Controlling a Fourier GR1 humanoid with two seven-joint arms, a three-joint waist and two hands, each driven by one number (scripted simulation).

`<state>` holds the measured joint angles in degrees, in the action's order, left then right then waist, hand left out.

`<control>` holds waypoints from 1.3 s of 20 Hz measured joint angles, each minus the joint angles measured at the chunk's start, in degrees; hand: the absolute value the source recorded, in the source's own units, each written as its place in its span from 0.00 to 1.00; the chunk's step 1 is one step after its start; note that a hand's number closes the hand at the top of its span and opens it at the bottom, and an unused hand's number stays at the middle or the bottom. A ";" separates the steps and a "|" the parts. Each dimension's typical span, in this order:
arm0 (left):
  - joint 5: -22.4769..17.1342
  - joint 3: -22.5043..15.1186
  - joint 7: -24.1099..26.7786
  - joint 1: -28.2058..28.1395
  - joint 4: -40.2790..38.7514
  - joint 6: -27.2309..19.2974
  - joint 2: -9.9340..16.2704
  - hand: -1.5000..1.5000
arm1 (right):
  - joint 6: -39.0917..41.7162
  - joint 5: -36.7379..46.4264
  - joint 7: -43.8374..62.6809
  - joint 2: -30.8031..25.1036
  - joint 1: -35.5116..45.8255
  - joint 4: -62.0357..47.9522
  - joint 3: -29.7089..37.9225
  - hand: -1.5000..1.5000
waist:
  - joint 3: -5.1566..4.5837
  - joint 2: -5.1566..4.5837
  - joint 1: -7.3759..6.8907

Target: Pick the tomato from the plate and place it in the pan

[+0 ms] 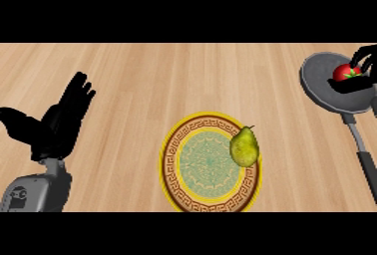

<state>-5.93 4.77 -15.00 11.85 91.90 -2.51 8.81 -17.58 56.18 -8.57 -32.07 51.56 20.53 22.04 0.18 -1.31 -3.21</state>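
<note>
The red tomato point(344, 72) with its green stem is over the grey pan point(322, 79) at the far right. My right hand point(362, 58) comes in from the right edge, with fingers above the tomato and the thumb below it, curled round it. Whether the tomato touches the pan's bottom I cannot tell. The round yellow patterned plate point(171, 164) lies at the lower middle of the wooden counter, well left of the pan. My left hand point(63, 122) rests open at the left, fingers up, far from both.
A green-yellow pear point(244, 147) lies on the plate's right rim. The pan's long handle point(364, 162) runs down toward the lower right edge, well to the right of the plate. Bare wooden counter stretches between plate and left hand.
</note>
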 measured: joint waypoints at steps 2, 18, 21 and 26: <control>0.12 -0.07 0.29 0.31 -0.45 0.05 -0.08 0.50 | 0.16 -0.87 0.68 -0.31 -0.05 -2.82 1.33 0.00 | 0.04 -0.18 -0.13; 0.36 0.41 0.51 -0.11 -0.62 -0.25 -0.14 0.50 | 8.21 -18.20 -14.89 -5.24 -1.24 -8.25 17.62 0.00 | 0.12 0.24 1.07; 0.36 0.73 1.00 -0.26 -1.34 -0.28 -0.18 0.50 | 13.27 -22.73 -18.15 -7.69 -3.56 -8.83 21.58 0.00 | 0.08 0.42 1.75; 0.28 1.25 1.56 -1.05 -1.38 -0.29 -0.08 0.50 | 26.33 -28.73 -23.84 -13.90 -8.82 -9.87 26.39 0.00 | 0.05 0.74 2.56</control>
<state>-5.65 6.03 -13.45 10.80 90.52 -2.80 8.73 8.74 27.45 -32.41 -45.97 42.73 10.65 48.43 0.22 -0.57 -0.65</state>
